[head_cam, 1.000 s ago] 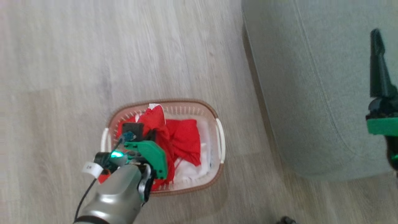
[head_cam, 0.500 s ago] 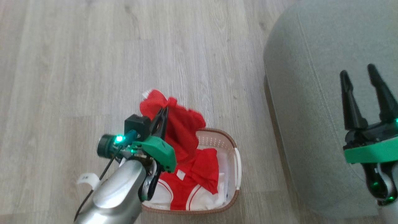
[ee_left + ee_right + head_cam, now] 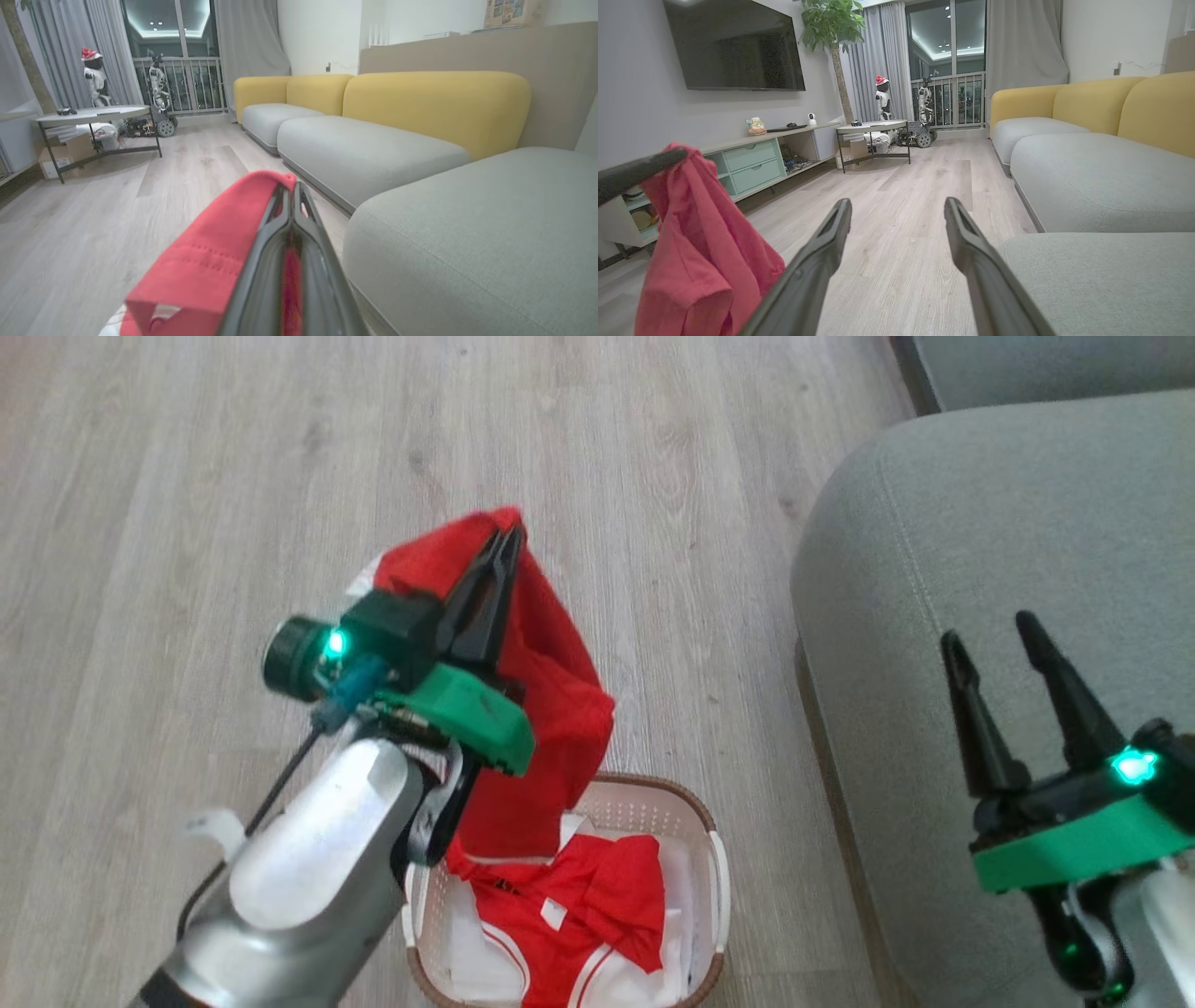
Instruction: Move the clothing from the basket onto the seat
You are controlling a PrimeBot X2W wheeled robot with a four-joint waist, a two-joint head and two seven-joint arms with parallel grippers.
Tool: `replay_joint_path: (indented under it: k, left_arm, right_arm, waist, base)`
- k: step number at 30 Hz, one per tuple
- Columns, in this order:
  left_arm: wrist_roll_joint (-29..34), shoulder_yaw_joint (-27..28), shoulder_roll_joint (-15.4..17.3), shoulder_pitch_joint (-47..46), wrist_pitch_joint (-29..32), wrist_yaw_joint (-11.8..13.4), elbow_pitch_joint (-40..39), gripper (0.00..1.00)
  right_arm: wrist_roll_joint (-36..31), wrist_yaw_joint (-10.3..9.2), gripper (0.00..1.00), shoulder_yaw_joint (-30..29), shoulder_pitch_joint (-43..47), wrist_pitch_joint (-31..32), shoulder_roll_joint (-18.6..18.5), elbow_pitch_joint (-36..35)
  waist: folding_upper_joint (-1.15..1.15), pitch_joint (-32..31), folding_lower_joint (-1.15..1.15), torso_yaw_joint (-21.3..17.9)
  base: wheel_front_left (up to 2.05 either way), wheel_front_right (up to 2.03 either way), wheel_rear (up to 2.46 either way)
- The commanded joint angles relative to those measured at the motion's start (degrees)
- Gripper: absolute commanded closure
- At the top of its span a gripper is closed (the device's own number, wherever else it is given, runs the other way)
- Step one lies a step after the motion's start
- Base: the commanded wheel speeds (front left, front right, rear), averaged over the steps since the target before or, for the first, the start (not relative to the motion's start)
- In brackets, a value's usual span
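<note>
Left tool (image 3: pixel 509 532) clamped on soft bright-red fabric garment (image 3: pixel 551 681) hung above small oval white plastic basket (image 3: pixel 653 782), 2nd red-white garment (image 3: pixel 579 905) inside it, neither yet on big grey-green cushion seat (image 3: pixel 980 523) beside basket; right tool (image 3: pixel 988 626) fingers apart.

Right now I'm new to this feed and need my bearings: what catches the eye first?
A bright-red soft fabric garment hangs from the shut left tool above the small oval white plastic basket with a brown woven rim, where a second red garment with white stripes lies. The open right tool hovers near the large grey-green upholstered seat cushion at right.
</note>
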Motion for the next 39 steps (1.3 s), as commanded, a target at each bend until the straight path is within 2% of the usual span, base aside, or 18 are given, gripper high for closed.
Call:
replay_joint_path:
  k: [1, 13, 25, 39]
  left_arm:
    - [0.3, 2.3, 1.8, -3.9, 0.9, 0.2, -3.0, 1.00]
    - [-0.1, 2.0, 3.1, -6.0, 3.8, -0.3, -7.0, 1.00]
    - [-0.1, 1.3, 2.9, -7.5, 4.0, -0.8, -6.5, 1.00]
    - [0.0, -0.3, 1.4, -9.8, 4.5, -1.4, -6.5, 1.00]
  right_arm:
    - [-0.3, -0.01, 0.00, 1.6, -0.4, -0.4, -0.5, -1.6]
    - [0.3, -0.01, 0.00, 6.1, 0.4, -0.4, -0.7, -2.1]
    - [1.5, -0.01, 0.00, 9.9, -1.3, -0.4, -1.0, -2.6]
    - [3.6, -0.01, 0.00, 22.0, -7.7, -0.4, -1.7, 0.1]
  waist:
    - [0.00, -0.8, 0.01, 0.0]
    - [0.00, -2.1, 0.01, -0.7]
    - [0.00, -1.3, 0.01, -0.6]
    - [0.00, -0.1, 0.01, 1.4]
  base:
    - [0.00, 0.00, 0.00]
    - [0.00, 0.00, 0.00]
    - [0.00, 0.00, 0.00]
    - [0.00, 0.00, 0.00]
